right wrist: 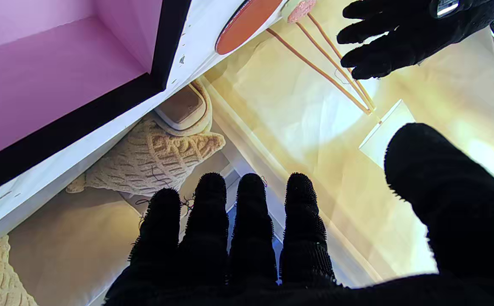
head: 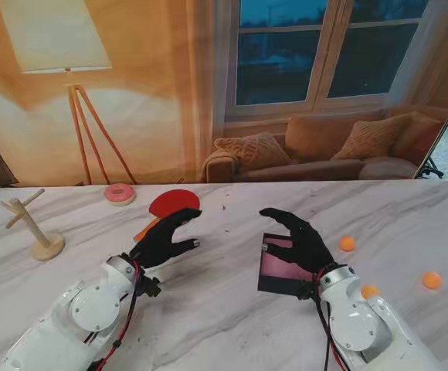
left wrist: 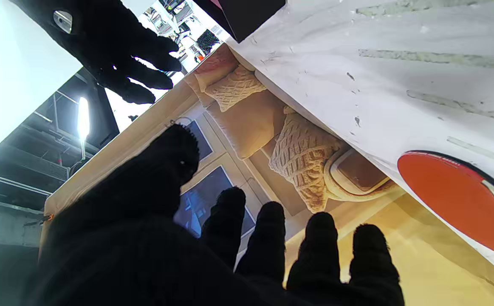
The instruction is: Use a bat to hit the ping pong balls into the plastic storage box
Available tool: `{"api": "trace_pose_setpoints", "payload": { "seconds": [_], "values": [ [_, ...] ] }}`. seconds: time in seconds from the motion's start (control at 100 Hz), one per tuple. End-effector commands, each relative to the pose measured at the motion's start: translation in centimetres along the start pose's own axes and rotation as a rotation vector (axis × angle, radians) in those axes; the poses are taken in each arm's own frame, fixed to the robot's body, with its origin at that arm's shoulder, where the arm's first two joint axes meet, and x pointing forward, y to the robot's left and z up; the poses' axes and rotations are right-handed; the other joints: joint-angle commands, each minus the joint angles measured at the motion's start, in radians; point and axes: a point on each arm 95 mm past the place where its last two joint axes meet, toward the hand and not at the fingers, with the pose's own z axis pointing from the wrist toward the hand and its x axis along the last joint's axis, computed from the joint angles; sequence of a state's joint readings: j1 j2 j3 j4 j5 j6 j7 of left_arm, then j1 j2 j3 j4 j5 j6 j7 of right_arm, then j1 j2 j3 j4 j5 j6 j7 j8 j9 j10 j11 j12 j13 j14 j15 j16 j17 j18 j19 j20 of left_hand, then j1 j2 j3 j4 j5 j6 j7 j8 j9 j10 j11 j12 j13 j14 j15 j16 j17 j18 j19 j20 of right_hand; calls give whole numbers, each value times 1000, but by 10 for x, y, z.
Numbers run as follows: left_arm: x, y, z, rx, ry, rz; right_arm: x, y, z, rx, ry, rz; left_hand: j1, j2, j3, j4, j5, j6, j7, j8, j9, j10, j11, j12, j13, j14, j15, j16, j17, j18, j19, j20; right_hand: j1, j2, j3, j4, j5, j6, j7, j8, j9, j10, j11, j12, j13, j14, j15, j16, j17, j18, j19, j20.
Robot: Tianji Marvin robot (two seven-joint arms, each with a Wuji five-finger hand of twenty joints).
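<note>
Nothing done: bat (head: 174,202) lies untouched, three balls (head: 347,243) sit outside the box (head: 278,267) (both hands (head: 164,236) spread, empty).

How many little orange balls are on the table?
3, all on the right: one ball beside the right hand, one by its wrist, one farthest right. Arms may hide more.
</note>
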State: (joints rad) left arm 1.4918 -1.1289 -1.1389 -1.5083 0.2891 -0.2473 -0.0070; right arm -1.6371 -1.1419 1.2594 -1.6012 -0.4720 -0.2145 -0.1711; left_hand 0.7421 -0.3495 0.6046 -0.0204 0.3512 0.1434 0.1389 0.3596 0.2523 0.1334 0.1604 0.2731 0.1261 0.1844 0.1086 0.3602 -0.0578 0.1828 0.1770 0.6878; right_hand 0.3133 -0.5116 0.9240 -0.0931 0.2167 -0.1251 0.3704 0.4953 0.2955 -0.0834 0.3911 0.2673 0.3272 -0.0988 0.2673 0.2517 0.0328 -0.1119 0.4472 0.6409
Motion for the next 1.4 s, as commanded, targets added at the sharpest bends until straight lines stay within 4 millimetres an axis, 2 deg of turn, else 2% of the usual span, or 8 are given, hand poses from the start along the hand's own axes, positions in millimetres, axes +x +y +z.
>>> {"api": "trace_pose_setpoints", "payload": {
  "seconds": [0.0,0.21,0.35,0.5,0.76,1.01,1.08,1.39],
  "values": [
    [0,3,0,-17,-1,3,0,-2,-1,13,-7,5,-24,-7,-24,-19,-36,-17,-10,-9,-5,-21,3,-18,-19,-22,0,-7,-12,-21,-7,-9,-14,10,31,-1,-52,7,-5,-8,-25,-13,2,-5,-10,-12,6,-13,2,-22,7,0],
    [0,4,0,-14,-3,3,1,-3,-1,19,-5,10,-20,-4,-32,-18,-31,-18,-10,-8,0,-18,2,-17,-17,-21,-2,-7,-12,-21,-7,-10,-17,11,21,0,-51,5,-1,-7,-26,-13,3,-5,-7,-13,7,-12,4,-19,13,1],
    [1,2,2,-14,-17,10,0,-2,0,19,-3,14,-24,1,-40,-17,-31,-25,-10,-7,1,-13,2,-14,-15,-9,-1,-5,-25,15,-6,-5,-22,17,12,1,-47,1,0,-7,-26,-15,0,-6,-5,-11,7,-11,6,-16,19,3],
    [-1,2,3,-22,-41,18,-4,-1,1,13,-15,24,-20,5,-51,-16,-29,-27,-8,-5,5,-9,2,-9,-13,-7,-2,-2,-38,23,-3,3,-27,24,1,3,-45,0,0,-7,-33,-16,-1,-6,-10,-9,6,-10,4,-15,23,5],
    [-3,4,-1,-7,-52,9,-1,-1,-3,9,-3,22,-13,9,-69,-14,-11,-25,8,9,33,19,34,49,12,26,20,30,-27,45,13,30,-34,35,-14,8,-38,-2,0,-5,-30,-17,-3,-5,-6,-8,6,-6,6,-7,29,9],
    [-11,0,2,35,-108,42,1,-3,-3,7,1,35,-10,12,-60,-11,-21,-11,67,77,-2,52,70,151,26,71,73,116,-8,73,53,112,-35,41,-18,11,-32,-6,-2,-4,-30,-17,-5,-3,-4,-1,5,-3,7,-5,32,11],
    [-13,-4,4,46,-120,53,1,-4,-3,10,2,37,-13,12,-57,-13,-19,-8,85,96,1,62,86,186,30,88,101,159,3,78,82,168,-36,42,-19,12,-31,-7,-2,-3,-30,-17,-5,-3,-4,-1,5,-2,6,-6,32,12],
    [-15,-38,14,67,-135,175,1,-4,-3,13,2,38,-20,9,-32,-9,3,14,113,116,27,85,133,250,50,121,197,250,46,93,118,277,-37,43,-20,13,-27,-7,-4,-1,-30,-15,-5,-1,-3,2,6,1,6,-4,32,14]
  ]
}}
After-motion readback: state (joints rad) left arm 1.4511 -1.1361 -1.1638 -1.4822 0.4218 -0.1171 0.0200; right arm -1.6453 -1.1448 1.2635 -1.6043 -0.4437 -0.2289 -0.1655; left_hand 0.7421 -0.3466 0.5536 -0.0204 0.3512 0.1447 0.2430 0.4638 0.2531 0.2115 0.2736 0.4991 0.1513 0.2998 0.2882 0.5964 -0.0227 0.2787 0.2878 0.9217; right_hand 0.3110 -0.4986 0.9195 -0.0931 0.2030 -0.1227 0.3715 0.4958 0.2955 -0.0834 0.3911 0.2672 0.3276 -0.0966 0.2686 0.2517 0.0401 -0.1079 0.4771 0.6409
